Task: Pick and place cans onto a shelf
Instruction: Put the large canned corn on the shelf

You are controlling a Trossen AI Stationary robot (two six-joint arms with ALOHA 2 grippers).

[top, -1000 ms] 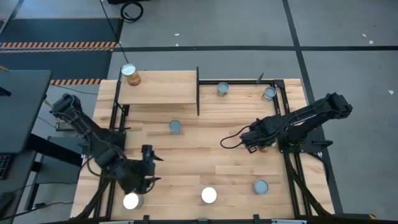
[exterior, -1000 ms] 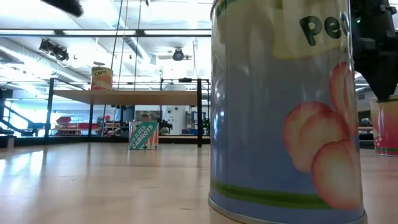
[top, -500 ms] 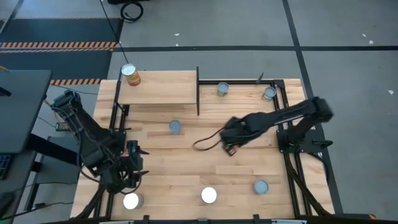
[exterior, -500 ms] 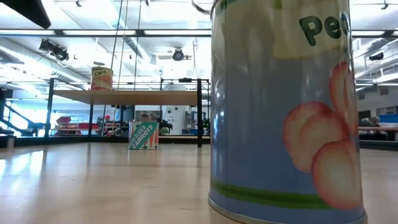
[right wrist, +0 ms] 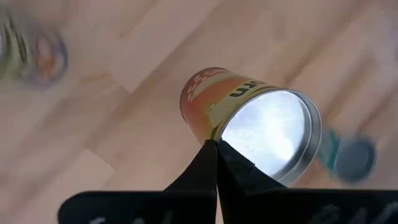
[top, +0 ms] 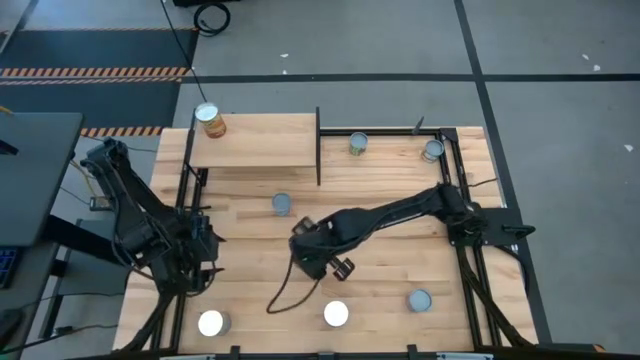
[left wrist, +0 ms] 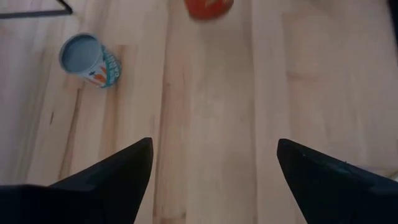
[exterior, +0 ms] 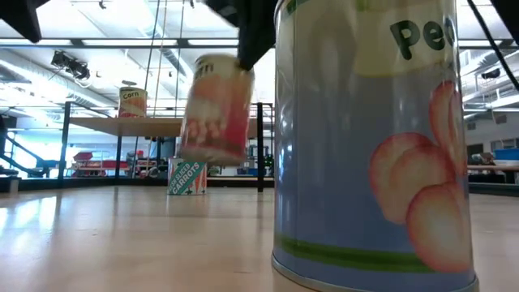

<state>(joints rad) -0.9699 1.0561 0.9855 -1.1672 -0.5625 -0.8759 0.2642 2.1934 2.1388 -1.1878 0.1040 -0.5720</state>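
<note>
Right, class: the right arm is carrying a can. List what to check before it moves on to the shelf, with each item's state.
1. Right gripper shut on the orange-red can: ok.
2. Can lifted off the tabletop: ok, seen in the low view.
3. Free room on the shelf: ok; only the corn can stands at one corner.
4. Left gripper open, off at the table's left side: ok.
5. Clearance over the carrots can on the way: cannot tell.
</note>
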